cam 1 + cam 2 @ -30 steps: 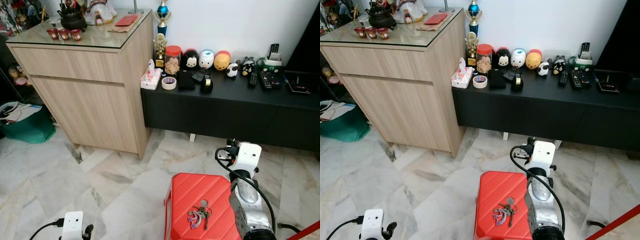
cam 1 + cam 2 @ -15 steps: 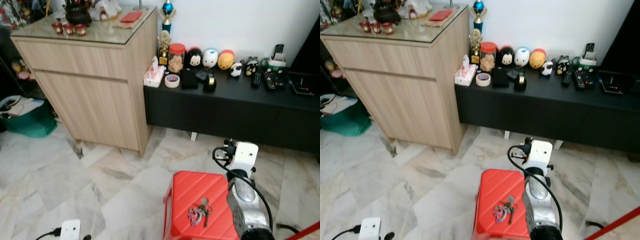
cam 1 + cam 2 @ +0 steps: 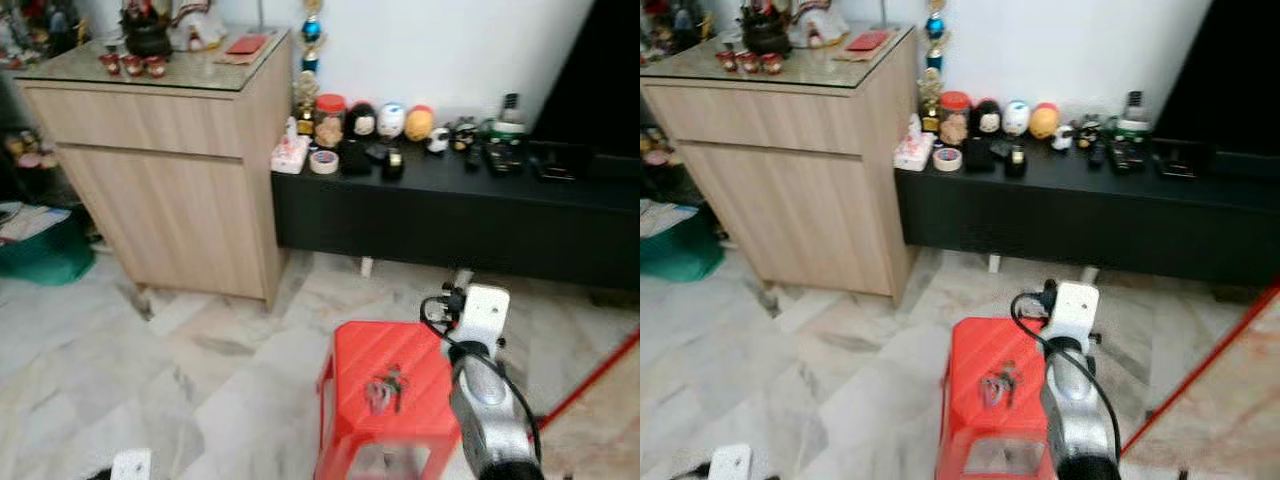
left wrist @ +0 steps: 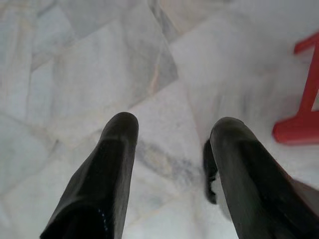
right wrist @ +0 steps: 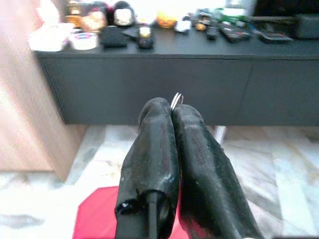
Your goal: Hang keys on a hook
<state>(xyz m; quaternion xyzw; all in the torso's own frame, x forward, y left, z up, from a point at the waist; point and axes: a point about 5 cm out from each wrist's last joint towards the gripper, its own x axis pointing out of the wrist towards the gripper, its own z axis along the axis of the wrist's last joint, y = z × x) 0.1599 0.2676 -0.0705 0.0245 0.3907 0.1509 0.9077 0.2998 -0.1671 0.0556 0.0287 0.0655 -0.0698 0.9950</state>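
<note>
The keys (image 3: 385,388) lie on the stool (image 3: 354,348), which stands on the floor before the low console (image 3: 450,215). The wooden cabinet (image 3: 170,165) stands left of the console, touching it.

silver arm (image 3: 485,415), black cable, seemingly glossy fingers (image 5: 154,149)

2 head eyes high, forward-down over red stool (image 3: 390,385); 2 wrist cameras low, sharing its marble floor (image 4: 75,74).
</note>
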